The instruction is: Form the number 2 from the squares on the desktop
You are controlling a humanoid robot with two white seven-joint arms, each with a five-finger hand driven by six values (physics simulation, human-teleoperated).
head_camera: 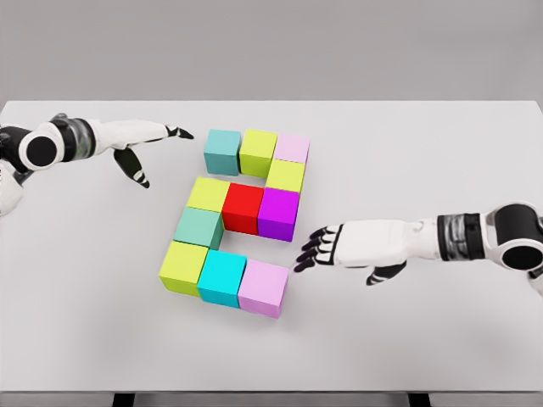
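Coloured cubes sit together mid-table in the shape of a 2. The top row holds a teal cube (222, 152), a lime cube (258, 153) and a pale pink cube (292, 148). Below the pink one lies a yellow-green cube (286, 176). The middle row is a yellow-green cube (207, 194), a red cube (243, 209) and a purple cube (278, 214). A sea-green cube (199, 227) leads down to a lime cube (183, 267), a cyan cube (222, 278) and a lilac cube (263, 288). My left hand (157, 144) hovers open, left of the teal cube. My right hand (318, 248) is open, just right of the lilac and purple cubes, touching nothing.
The white table (407, 339) spans the view, its far edge near the top and its front edge at the bottom. Both forearms lie low over the surface at the left and right sides.
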